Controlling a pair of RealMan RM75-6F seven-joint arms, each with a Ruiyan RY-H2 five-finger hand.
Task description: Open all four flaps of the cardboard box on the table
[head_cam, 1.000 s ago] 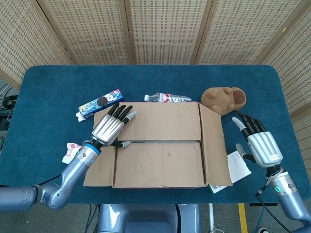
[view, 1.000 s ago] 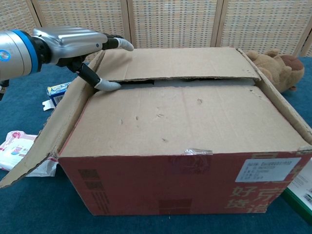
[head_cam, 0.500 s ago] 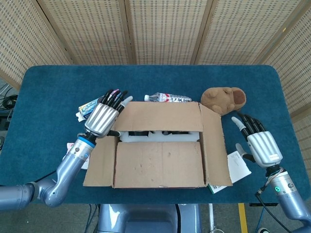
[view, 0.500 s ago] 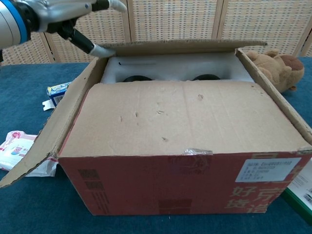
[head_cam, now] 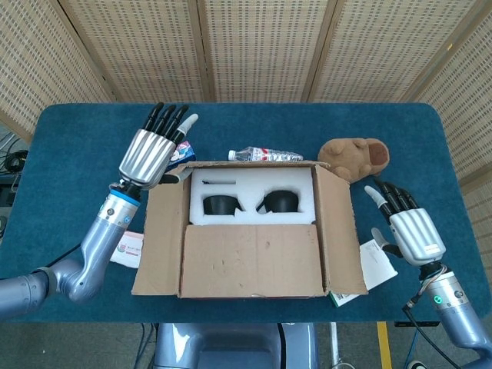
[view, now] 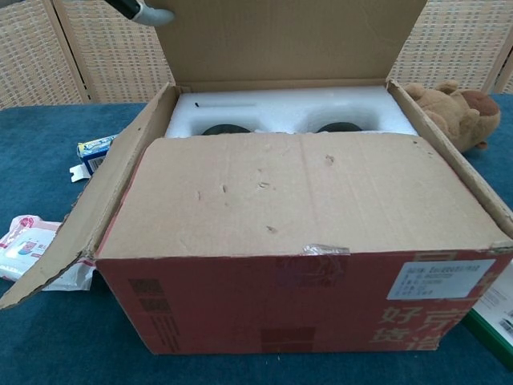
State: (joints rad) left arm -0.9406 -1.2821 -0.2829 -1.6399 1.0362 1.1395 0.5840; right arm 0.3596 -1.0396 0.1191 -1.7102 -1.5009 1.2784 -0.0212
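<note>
We see the brown cardboard box (head_cam: 250, 231) sitting at the near middle of the blue-covered table (head_cam: 77, 138). Its far flap (view: 288, 40) stands upright in the chest view, the left side flap (view: 88, 216) and right side flap (head_cam: 338, 231) are folded outward, and the near flap (view: 296, 192) lies flat, covering the front half of the opening. Behind it we see a white foam insert (head_cam: 250, 196) with two dark round items (head_cam: 219, 204) seated in it.

Our left hand (head_cam: 150, 150) is raised at the box's far left corner, fingers stretched out and apart, holding nothing; one fingertip (view: 152, 14) shows at the top of the chest view, just at the upright flap's left edge, but we cannot tell if it touches. Our right hand (head_cam: 407, 227) hovers to the right of the box, apart from it, fingers extended and spread, empty.

Clutter around the box: a clear plastic water bottle (head_cam: 265, 155) lies just behind the far wall, a brown plush toy (head_cam: 354, 157) sits at the far right corner, and a blue snack packet (view: 96, 148) sits by the far left corner. A white-and-pink sachet (view: 24, 245) lies under the left flap's outer edge. White paper (head_cam: 377, 265) and a green-edged flat item (view: 493, 325) lie by the right flap, below the right hand.
</note>
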